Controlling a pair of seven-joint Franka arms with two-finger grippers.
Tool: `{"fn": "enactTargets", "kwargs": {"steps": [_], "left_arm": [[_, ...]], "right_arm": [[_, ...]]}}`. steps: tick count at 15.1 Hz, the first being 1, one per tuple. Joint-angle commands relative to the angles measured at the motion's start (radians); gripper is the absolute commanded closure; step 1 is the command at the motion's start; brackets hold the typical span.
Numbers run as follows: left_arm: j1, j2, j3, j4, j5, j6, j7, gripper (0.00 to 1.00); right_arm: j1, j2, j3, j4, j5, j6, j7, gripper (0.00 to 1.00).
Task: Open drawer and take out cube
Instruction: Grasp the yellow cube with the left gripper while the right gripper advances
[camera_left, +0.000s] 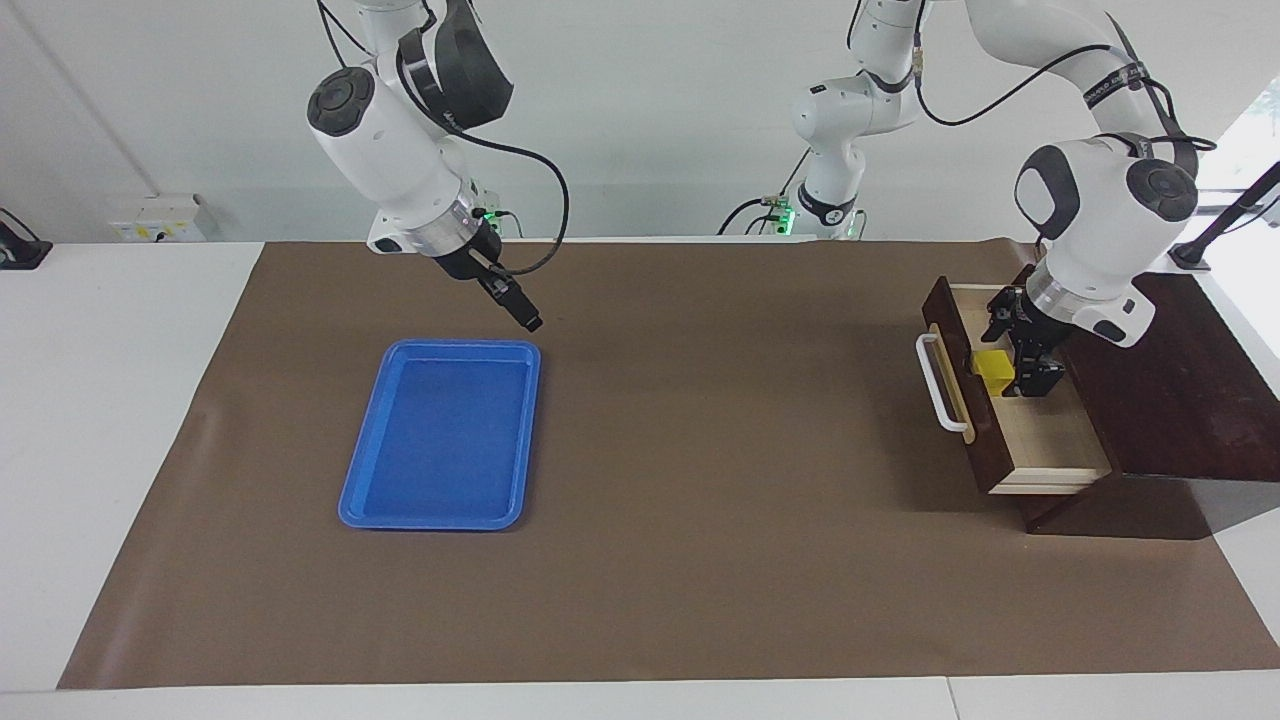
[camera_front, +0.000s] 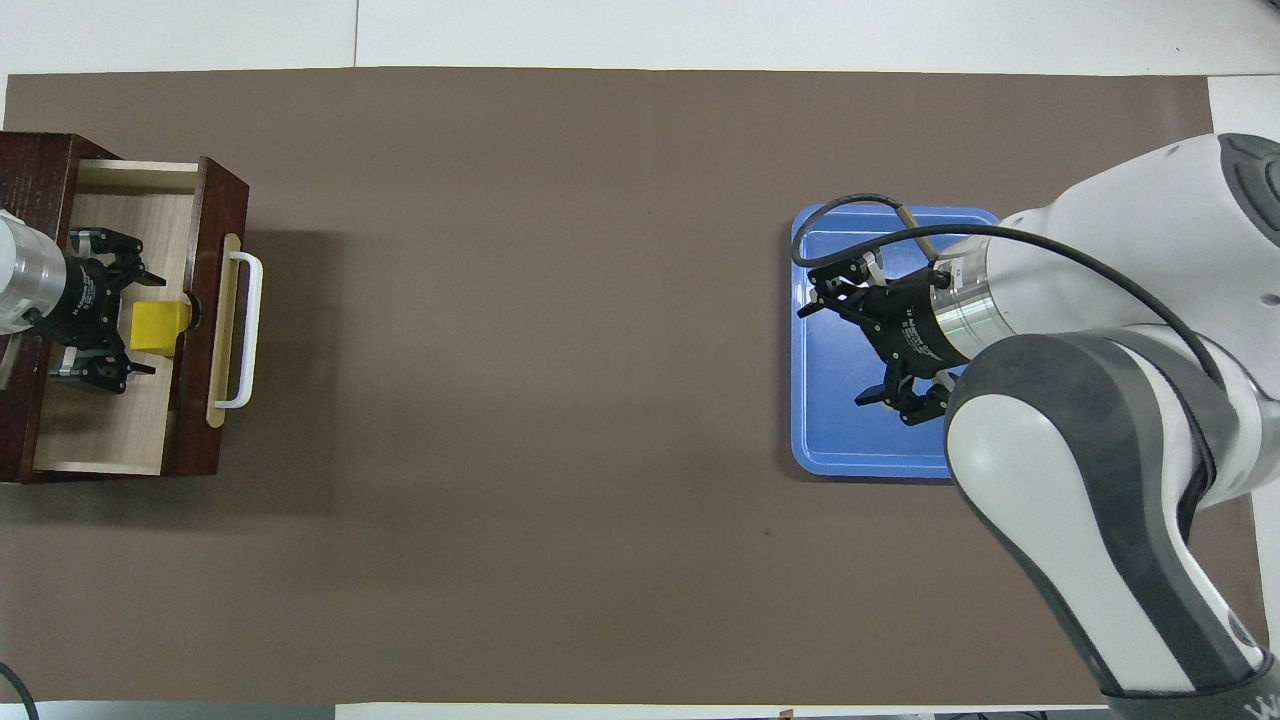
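You've got a white table (camera_left: 110, 400) with a brown mat (camera_left: 700, 500) over it; on the mat, a blue tray (camera_left: 365, 500) and a dark wooden box (camera_left: 1180, 400).

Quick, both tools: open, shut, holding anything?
Left tool: open, empty, in the drawer at the cube.
Right tool: open, empty, over the tray.

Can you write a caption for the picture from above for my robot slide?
Open left gripper reaches for small yellow cube in open dark wooden drawer.
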Motion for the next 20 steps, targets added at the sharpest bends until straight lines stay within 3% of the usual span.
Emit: {"fn": "enactTargets", "kwargs": {"steps": [1,15,19,20], "left_arm": [[0.026,-0.034,-0.003,-0.046,-0.023,0.028,0.034,0.00],[0.029,-0.051,-0.003,-0.083,-0.038,0.054,0.056,0.00],[0.029,-0.053,-0.003,-0.086,-0.043,0.057,0.058,0.13],[0.029,-0.053,-0.003,-0.086,-0.047,0.057,0.058,0.21]], "right_arm": [[0.018,-0.002,-0.003,-0.017,0.031,0.032,0.048,0.00],[0.001,0.002,-0.003,-0.017,0.043,0.034,0.041,0.00],[-0.002,0.005,-0.005,-0.012,0.043,0.035,0.039,0.00],[-0.002,0.005,-0.005,-0.012,0.043,0.035,0.039,0.00]]}}
